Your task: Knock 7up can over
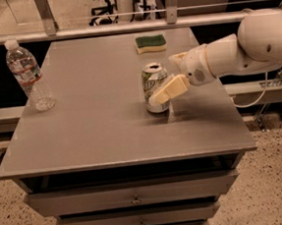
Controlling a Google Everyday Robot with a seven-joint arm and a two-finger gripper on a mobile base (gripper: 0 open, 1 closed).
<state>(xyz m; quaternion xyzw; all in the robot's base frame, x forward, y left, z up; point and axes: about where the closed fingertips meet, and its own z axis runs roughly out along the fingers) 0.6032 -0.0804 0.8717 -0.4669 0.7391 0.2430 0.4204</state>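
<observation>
The 7up can (151, 82) stands upright near the middle of the grey cabinet top (93, 133). It is thin aluminium, probably light and slick, so a sideways push high on its wall should tip it without any grasp. The gripper (164, 79) sits at the can's right side, its fingers seemingly spread and holding nothing. The water bottle (28, 75) and sponge (150, 43) stand well apart.

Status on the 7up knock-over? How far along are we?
Done: the reach looks complete. The gripper is open at the 7up can, on the side facing the arm, with one finger against its wall. In hand: the push itself; the can stands upright. Left: tipping it onto the table. The water bottle and sponge sit well away.
</observation>
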